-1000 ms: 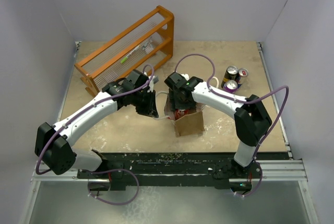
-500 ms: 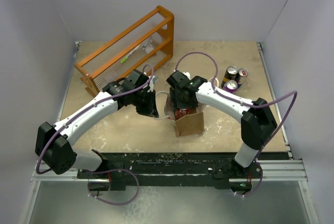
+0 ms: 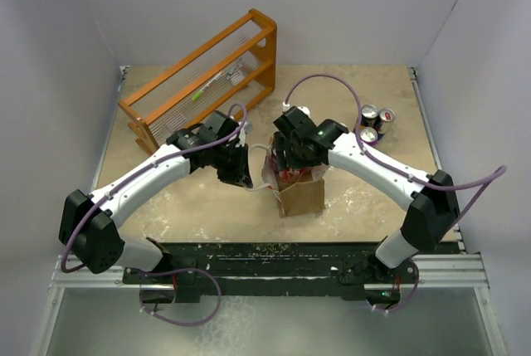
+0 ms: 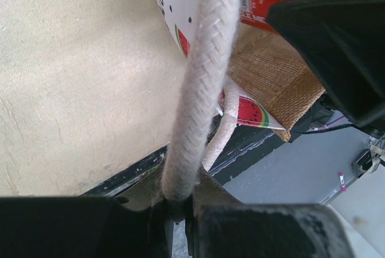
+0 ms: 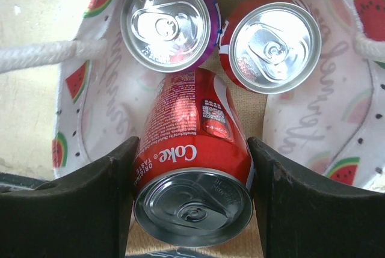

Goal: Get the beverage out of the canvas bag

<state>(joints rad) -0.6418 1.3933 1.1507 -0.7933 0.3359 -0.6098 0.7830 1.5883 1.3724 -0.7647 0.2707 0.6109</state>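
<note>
the canvas bag (image 3: pixel 303 197) stands open on the table (image 3: pixel 166 207), right under the right pincer (image 5: pixel 191 150). inside it, two cans stand upright just past that pincer's fingertips: a purple-sided can (image 5: pixel 165 26) and a red can (image 5: pixel 274 44). the beverage, a red coke can (image 5: pixel 192 174), is pinched on both sides between the right pincer's fingers, over the bag's watermelon-print lining. the left pincer (image 4: pixel 177 210) is pressed together on the bag's white rope handle (image 4: pixel 201 89). since a second ago the right arm's elbow has swung outward; the bag has stayed put.

Mottled beige tabletop (image 3: pixel 178 207) (white walls (image 3: pixel 332 7))
</note>
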